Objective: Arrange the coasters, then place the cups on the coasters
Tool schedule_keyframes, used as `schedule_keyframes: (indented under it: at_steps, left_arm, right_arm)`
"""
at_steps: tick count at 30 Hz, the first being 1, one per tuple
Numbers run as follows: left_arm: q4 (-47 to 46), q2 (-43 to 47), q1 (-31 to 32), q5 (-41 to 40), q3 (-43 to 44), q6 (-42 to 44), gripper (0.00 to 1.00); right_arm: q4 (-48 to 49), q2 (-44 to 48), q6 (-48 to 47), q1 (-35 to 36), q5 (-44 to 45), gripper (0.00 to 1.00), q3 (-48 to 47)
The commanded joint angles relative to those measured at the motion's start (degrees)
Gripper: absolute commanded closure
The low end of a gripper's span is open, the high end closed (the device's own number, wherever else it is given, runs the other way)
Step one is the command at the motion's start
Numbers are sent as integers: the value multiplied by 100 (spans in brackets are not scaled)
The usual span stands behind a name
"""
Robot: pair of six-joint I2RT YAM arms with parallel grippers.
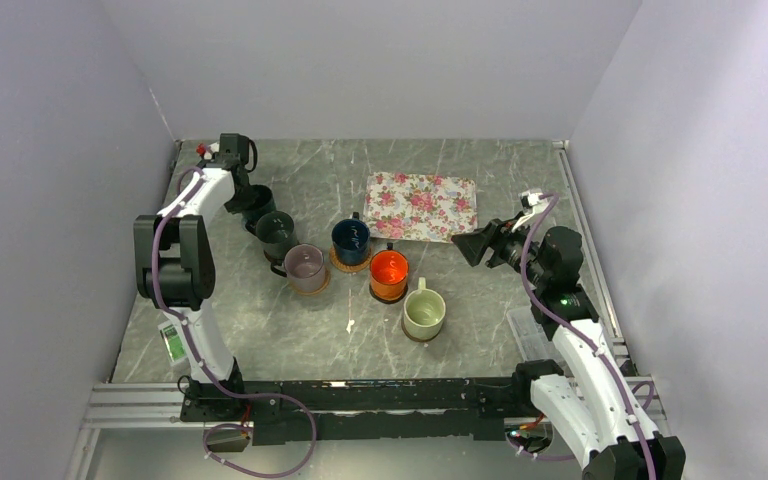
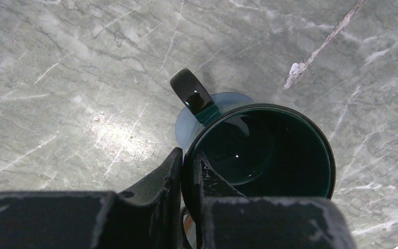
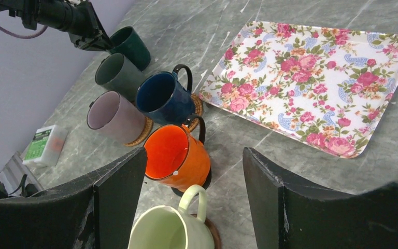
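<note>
Cream mug point(image 1: 424, 313), orange mug point(image 1: 389, 272), mauve mug point(image 1: 306, 268) and navy mug point(image 1: 351, 240) stand empty on coasters point(image 3: 144, 133). The right gripper point(image 3: 194, 154) hangs spread, holding nothing. Farther back, the dark grey mug point(image 1: 277, 236) hides whatever is beneath it. The left gripper point(image 2: 188, 158) pinches the wall of the empty dark green mug point(image 2: 269, 150), which sits on the grey-blue coaster point(image 2: 186, 122). Nearly done, I judge.

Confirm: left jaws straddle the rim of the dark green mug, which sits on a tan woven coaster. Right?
Not quite. The dark green mug sits on the grey-blue coaster, not a tan woven one; the left wrist view shows it. The left gripper does have its jaws astride the rim.
</note>
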State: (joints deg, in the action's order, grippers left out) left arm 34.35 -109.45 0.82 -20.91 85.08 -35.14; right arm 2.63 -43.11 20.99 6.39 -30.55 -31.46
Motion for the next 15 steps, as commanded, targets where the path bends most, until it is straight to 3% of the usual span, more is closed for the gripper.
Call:
schedule_keyframes:
  at_steps: [1,7,15]
  left_arm:
    - [-184,73,-38,-53,24,-11,82]
    - [-135,81,-38,-88,29,-45,61]
    - [-186,404,-45,-132,-73,-116,43]
  right_arm:
    - [99,93,-3,-20,31,27,17]
    - [71,123,-16,-24,53,27,18]
    - [17,138,-5,-19,241,22,-12]
